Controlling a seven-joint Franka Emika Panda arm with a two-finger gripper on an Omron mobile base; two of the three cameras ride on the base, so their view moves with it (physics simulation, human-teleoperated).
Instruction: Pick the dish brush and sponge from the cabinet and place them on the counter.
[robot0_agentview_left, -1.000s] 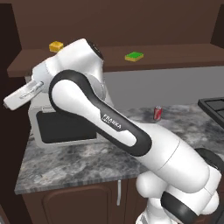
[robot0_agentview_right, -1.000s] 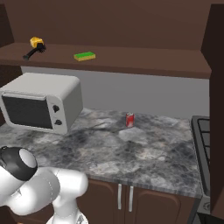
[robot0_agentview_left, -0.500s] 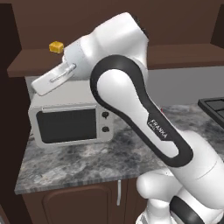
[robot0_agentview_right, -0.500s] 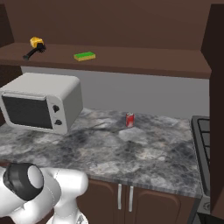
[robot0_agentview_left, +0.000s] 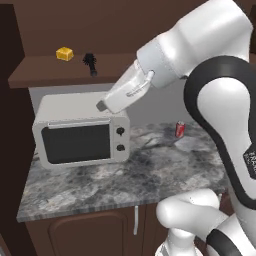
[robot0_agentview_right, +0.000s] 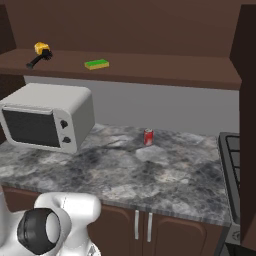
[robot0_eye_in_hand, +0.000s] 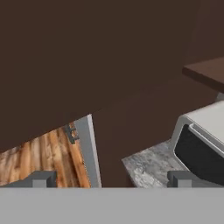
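The dish brush (robot0_agentview_right: 35, 61), black-handled, lies at the left end of the cabinet shelf (robot0_agentview_right: 150, 70); it also shows as a dark brush (robot0_agentview_left: 90, 63) in the left base view. The sponge (robot0_agentview_right: 97, 64), green over yellow, lies flat on the same shelf further right. My gripper (robot0_agentview_left: 103, 106) hangs below the shelf, in front of the microwave's top, pointing down and left. In the hand view the gripper (robot0_eye_in_hand: 112, 179) is open and nothing is between its fingertips (robot0_eye_in_hand: 41, 178). The grey stone counter (robot0_agentview_right: 150, 175) runs below.
A white microwave (robot0_agentview_right: 45, 120) stands on the counter's left part, a red can (robot0_agentview_right: 148, 136) near the back wall. A small yellow block (robot0_agentview_left: 64, 53) sits by the brush. A stove edge (robot0_agentview_right: 240, 160) is at the right. My arm fills the right of the left base view.
The arm has swung up and to the right in the left base view. The hand has moved from the left edge to above the microwave. The jaws stayed open.
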